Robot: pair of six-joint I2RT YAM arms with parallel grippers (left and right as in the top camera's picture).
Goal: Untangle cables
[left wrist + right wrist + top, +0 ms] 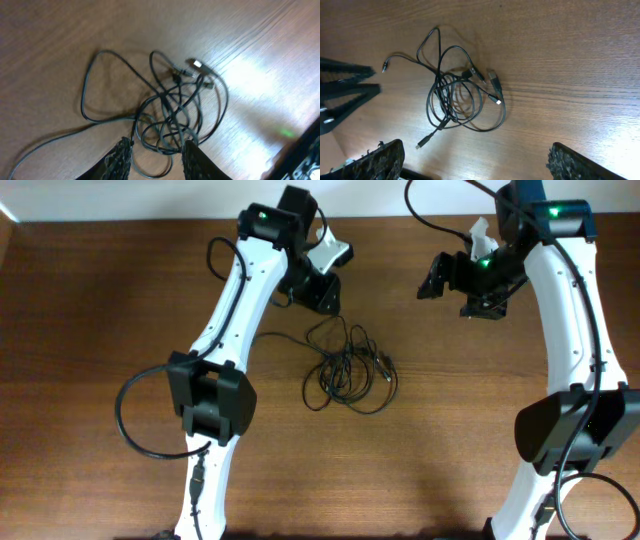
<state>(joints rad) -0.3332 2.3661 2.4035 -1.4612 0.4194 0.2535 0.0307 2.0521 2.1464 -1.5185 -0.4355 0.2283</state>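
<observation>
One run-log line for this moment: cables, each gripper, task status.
cables: tangled clump on table | left gripper: closing, at clump's edge | right gripper: open, empty, above clump | status: untangling unfinished

Thin black flexible cables [348,370]: running solid black along every loop, one small plug [197,64] glinting silver-white at its tip.

Brown wooden table [90,330]: showing warm reddish-brown with fine darker grain streaks. A pale glare patch is washing out one area in the left wrist view.

White-and-black robot arms [235,290]: wearing white shells with black joint housings, a green light [263,218] glowing on each.

Left tool [157,144] and right tool [480,152]: showing black fingers with a bumpy, speckled texture.
</observation>
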